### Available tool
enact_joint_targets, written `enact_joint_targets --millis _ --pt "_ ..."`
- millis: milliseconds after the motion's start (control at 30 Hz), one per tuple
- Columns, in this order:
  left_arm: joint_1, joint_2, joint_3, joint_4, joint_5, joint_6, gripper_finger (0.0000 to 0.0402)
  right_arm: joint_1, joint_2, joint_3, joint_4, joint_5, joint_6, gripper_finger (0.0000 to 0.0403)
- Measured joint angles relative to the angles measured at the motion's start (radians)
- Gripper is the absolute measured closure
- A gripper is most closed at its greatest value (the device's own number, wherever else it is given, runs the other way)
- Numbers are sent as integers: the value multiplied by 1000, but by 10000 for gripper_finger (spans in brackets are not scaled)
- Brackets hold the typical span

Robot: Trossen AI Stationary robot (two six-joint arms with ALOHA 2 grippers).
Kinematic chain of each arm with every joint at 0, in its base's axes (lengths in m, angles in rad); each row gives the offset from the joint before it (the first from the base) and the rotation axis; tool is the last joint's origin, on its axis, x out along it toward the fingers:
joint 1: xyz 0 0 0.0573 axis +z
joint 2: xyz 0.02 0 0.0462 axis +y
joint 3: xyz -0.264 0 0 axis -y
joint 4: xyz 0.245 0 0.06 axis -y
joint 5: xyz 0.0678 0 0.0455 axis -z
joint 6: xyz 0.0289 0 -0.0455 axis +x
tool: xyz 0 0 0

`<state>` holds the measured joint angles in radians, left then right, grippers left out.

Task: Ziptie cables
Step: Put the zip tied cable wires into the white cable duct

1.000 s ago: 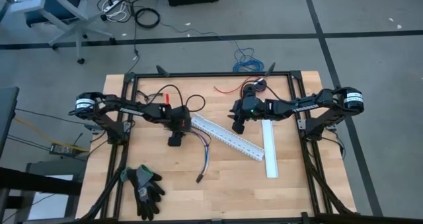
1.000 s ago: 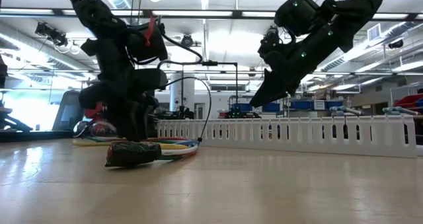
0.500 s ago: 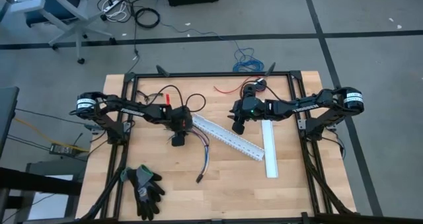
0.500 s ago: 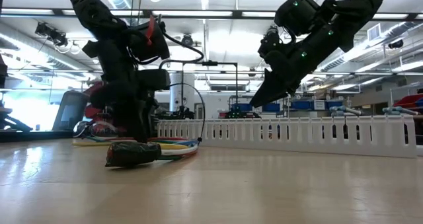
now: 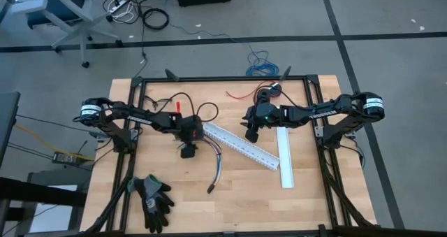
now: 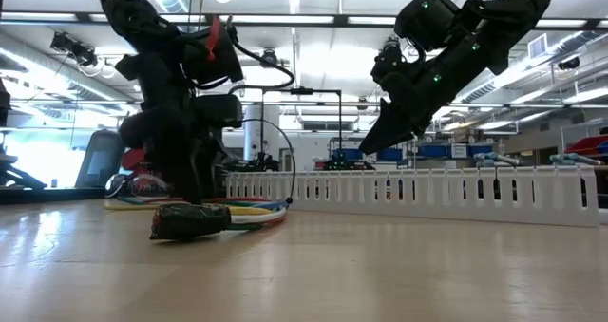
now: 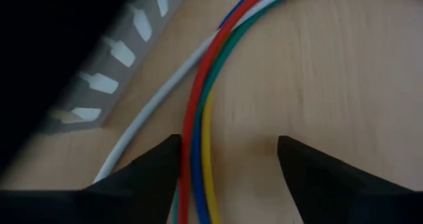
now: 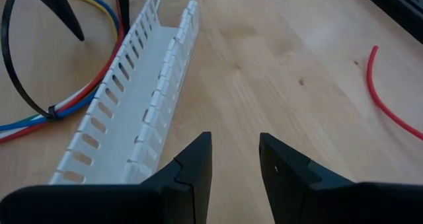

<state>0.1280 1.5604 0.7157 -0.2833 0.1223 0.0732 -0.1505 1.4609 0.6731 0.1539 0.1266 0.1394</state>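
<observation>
Since the earlier frame, we are seeing our left hand [image 5: 187, 152] shifting slightly over the cables [image 5: 217, 161]; its fingers are spread astride them, gripping nothing. A black ziptie loop [image 8: 30, 78] is already circling the cables on the surface [image 5: 244, 195] beside the white slotted duct [image 5: 241, 147]; tightening seems left. Our right hand [image 5: 249, 134] is waiting above, spread.

Lying on the wooden surface [image 5: 244, 195]: a slotted white duct [image 5: 241, 145] set aslant at the middle, a white strip [image 5: 285, 157] just beside its right end, dark gloves [image 5: 154, 200] near the front left corner, a red wire [image 5: 241, 94] at the back.
</observation>
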Motion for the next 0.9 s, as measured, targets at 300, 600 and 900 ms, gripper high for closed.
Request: enact_joint_targets --millis 300,600,900 --pt "0 0 151 -241 -130 116 106 1 0 0 0 0 0 291" --pt "17 86 119 -143 -128 184 105 18 0 0 -2 -44 44 291" --pt "50 121 121 -147 -117 182 105 75 0 0 -8 -44 114 291"
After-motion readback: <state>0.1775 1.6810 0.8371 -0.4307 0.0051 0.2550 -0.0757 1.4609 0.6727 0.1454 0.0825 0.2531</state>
